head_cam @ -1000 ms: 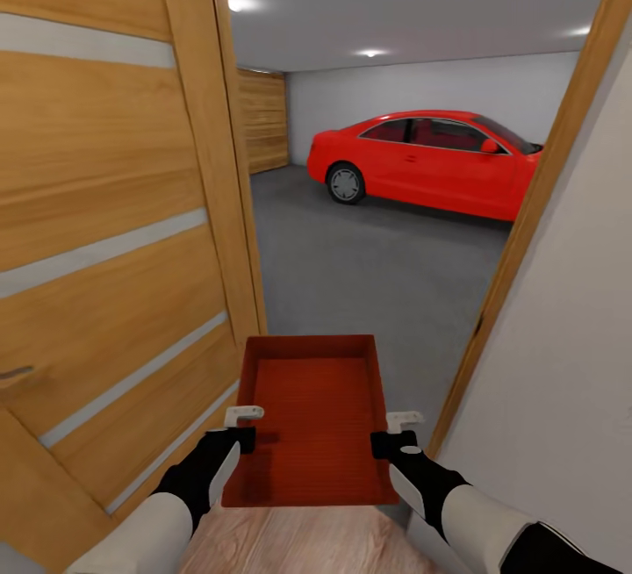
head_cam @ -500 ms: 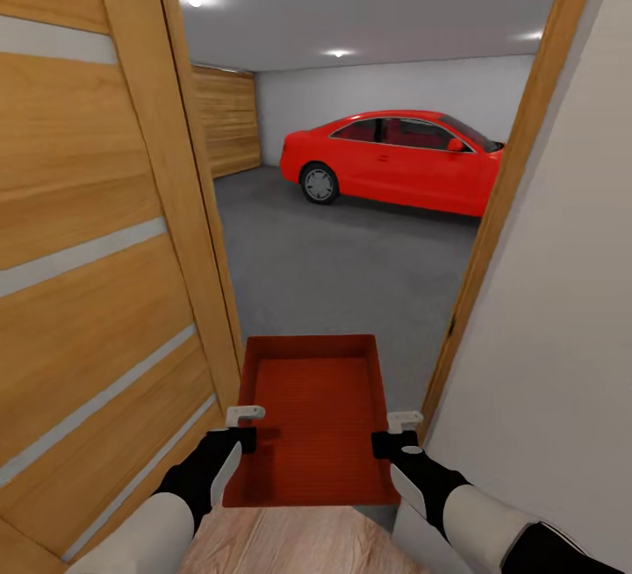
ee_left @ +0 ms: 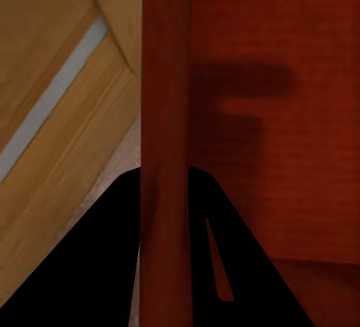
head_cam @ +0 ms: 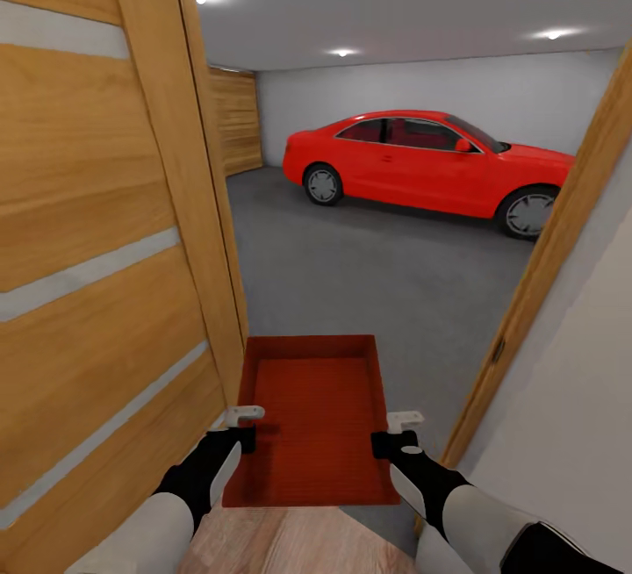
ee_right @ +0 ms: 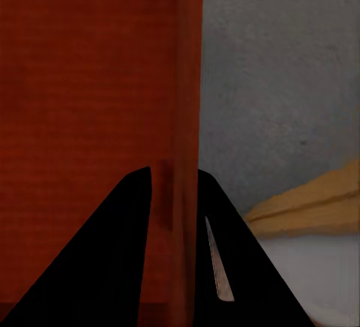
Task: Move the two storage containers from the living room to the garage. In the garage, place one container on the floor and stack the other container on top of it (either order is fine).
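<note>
I carry one orange-red storage container (head_cam: 316,416) level in front of me, in the doorway to the garage. My left gripper (head_cam: 242,430) is shut on its left wall (ee_left: 166,117), and my right gripper (head_cam: 391,434) is shut on its right wall (ee_right: 187,102). The container is topless and holds nothing. Beyond it lies the garage's dark grey concrete floor (head_cam: 369,276) with pale grey walls behind.
An open wooden door (head_cam: 96,249) with pale stripes stands close on my left. A wood door frame (head_cam: 544,276) and a white wall (head_cam: 570,416) are close on my right. A red car (head_cam: 421,161) is parked at the far side. Light wood planks (head_cam: 281,543) lie under me.
The view has swung right and moved forward: more of the red car, with its front wheel, shows past the right door frame. Both grippers keep their hold on the container.
</note>
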You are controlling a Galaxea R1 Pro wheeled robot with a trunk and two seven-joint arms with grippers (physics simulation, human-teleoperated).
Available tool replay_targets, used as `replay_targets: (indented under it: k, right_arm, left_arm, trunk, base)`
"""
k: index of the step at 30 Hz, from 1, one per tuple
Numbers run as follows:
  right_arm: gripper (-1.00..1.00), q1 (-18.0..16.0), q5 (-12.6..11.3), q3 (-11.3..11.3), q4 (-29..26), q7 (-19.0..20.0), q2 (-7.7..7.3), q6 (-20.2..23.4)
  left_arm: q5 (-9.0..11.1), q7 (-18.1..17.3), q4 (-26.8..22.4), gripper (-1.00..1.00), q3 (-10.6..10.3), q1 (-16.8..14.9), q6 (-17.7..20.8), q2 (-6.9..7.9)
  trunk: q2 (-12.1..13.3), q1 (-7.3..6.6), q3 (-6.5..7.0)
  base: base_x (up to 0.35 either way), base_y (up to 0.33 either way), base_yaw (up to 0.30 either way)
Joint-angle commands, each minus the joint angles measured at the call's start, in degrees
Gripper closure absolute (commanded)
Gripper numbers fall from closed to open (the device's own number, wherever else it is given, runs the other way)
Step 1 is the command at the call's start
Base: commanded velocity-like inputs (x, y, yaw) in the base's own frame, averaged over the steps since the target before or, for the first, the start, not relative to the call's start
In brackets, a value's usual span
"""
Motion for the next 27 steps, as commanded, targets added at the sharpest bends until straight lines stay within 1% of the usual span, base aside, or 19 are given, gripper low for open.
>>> replay_targets:
  k: [1, 5, 8, 13, 22, 27]
  right_arm:
    - [1.00, -0.13, 0.82, -1.93, -0.15, -1.42, -1.06, -0.17]
    - [1.00, -0.13, 0.82, -1.93, -0.15, -1.45, -1.06, -0.17]
    - [1.00, -0.14, 0.83, -1.91, -0.15, -1.50, -1.05, -0.17]
    - [1.00, -0.14, 0.82, -1.88, -0.15, -1.43, -0.88, -0.17]
    - [1.00, -0.14, 0.82, -1.92, -0.15, -1.45, -0.91, -0.17]
    - [1.00, -0.12, 0.82, -1.92, -0.15, -1.48, -1.03, -0.17]
  left_arm:
    - [-0.80, 0.48, 0.35, 1.00, -0.19, 0.02, 0.53, 0.47]
    - [-0.80, 0.48, 0.35, 1.00, -0.19, 0.02, 0.53, 0.47]
    - [-0.80, 0.54, 0.35, 1.00, -0.19, 0.02, 0.53, 0.47]
    - [-0.80, 0.60, 0.35, 1.00, -0.19, 0.02, 0.53, 0.47]
    - [-0.80, 0.60, 0.35, 1.00, -0.19, 0.02, 0.53, 0.47]
    - [-0.76, 0.46, 0.35, 1.00, -0.19, 0.02, 0.53, 0.47]
  trunk:
    - [-0.10, 0.05, -0.10]
    - [-0.10, 0.05, -0.10]
    - [-0.10, 0.05, -0.10]
    - [-0.10, 0.05, -0.10]
    - [-0.10, 0.05, -0.10]
    - [-0.10, 0.05, -0.10]
  base:
    - [0.221, 0.232, 0.000]
    - [0.206, 0.199, 0.000]
    - [0.144, 0.077, -0.046]
    - [0.082, 0.009, -0.187]
    - [0.008, 0.000, -0.214]
    - [0.066, 0.081, -0.079]
